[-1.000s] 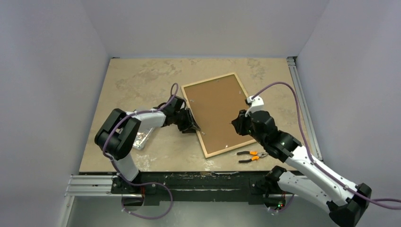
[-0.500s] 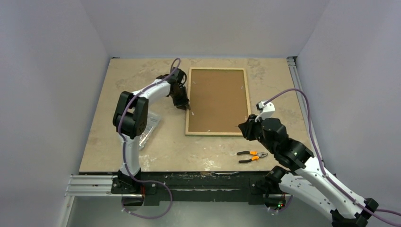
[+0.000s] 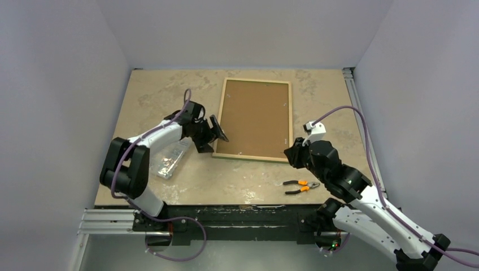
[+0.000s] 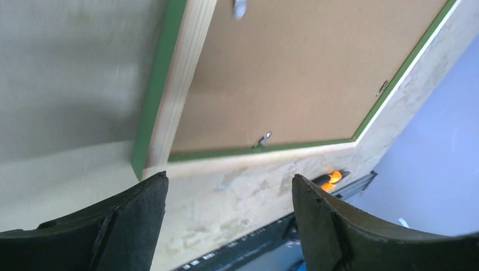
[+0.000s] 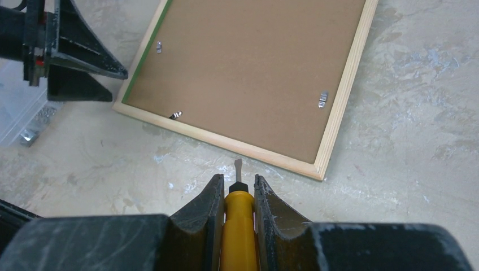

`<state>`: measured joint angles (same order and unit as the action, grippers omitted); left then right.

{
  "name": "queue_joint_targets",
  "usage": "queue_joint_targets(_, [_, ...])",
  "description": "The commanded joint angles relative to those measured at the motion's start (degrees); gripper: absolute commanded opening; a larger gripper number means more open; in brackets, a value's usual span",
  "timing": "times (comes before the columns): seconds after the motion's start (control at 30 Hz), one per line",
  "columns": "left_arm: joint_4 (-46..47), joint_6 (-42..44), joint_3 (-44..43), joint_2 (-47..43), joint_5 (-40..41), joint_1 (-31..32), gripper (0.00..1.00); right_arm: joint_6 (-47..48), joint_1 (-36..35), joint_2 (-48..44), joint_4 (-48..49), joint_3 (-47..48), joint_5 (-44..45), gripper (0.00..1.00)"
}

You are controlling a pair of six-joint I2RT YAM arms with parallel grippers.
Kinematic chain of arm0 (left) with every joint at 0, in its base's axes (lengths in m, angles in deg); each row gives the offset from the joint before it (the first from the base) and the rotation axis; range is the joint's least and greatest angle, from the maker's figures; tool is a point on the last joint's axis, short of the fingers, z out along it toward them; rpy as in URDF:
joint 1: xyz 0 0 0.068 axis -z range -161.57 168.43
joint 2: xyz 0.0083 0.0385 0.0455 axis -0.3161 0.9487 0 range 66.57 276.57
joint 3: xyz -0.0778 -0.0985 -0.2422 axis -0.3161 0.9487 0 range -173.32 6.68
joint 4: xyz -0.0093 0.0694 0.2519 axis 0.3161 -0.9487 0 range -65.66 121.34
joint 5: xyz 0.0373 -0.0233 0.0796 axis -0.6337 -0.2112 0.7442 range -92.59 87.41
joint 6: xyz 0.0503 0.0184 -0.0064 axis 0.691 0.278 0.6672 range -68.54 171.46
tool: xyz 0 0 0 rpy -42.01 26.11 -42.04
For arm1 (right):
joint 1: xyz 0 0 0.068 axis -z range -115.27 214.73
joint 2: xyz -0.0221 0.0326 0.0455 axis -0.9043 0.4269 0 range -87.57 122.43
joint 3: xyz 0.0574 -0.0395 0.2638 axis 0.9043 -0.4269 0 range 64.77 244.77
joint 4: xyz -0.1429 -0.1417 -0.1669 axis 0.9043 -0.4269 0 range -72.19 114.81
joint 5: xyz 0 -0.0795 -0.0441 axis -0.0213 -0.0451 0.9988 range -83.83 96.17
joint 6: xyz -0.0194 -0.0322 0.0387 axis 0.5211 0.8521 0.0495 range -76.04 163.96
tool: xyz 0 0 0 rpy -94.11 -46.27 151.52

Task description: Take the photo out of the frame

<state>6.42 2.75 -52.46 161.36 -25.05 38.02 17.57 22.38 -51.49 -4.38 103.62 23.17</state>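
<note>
frame (image 3: 249, 157) lies face-down on bench (image 3: 169, 96), photo (image 3: 257, 118) clipped in, brown back up; right fingers (image 3: 295, 153) clamp screwdriver (image 5: 238, 226) aimed at near edge, likely for clips (image 5: 322, 99); left fingers (image 3: 212, 138) wide open, empty, beside near-left corner.

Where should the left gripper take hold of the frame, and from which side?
Probably the frame's left long rail, close to its near corner, coming in from the left. It lies flat, back up, so only the narrow outer edge offers a bite. The open left gripper faces that corner. The right gripper is shut on a screwdriver.
</note>
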Motion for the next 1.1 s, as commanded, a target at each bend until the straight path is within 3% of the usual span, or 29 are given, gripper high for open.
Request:
queue_joint_targets(0.0, [-0.56, -18.35, 4.73, -5.42, 1.28, 3.12, 0.78, 0.09, 0.07, 0.62, 2.21, -0.26, 0.05, 0.0])
queue_joint_targets(0.2, [5.75, -37.34, 9.7, -5.94, 1.15, 7.47, 0.78, 0.3, 0.07, 1.56, 2.22, -0.39, -0.49, 0.0])
queue_joint_targets(0.33, [2.01, -44.65, 7.76, -3.93, 5.39, 8.96, 0.67, -0.2, 0.07, 0.32, 2.09, -0.69, -0.08, 0.0])
queue_joint_targets(0.43, [4.42, -49.72, 7.84, -1.92, 6.18, 9.14, 0.65, -0.62, 0.07, -0.9, 2.23, -1.1, 0.0, 0.0])
queue_joint_targets(0.6, [-0.69, -50.39, 3.87, 2.64, 9.7, 9.23, 0.57, -0.54, 0.06, -1.31, 2.6, -1.6, -0.24, 0.0])
queue_joint_targets(0.77, [-0.05, -50.87, 3.16, 6.72, 9.53, 9.38, 0.5, -0.43, 0.08, -1.27, 2.6, -1.71, -0.41, 0.0])
queue_joint_targets(1.07, [-1.63, -42.39, 1.35, 10.32, 13.81, 9.86, 0.14, 0.01, -0.01, -0.28, 3.0, -1.76, -0.33, 0.0])
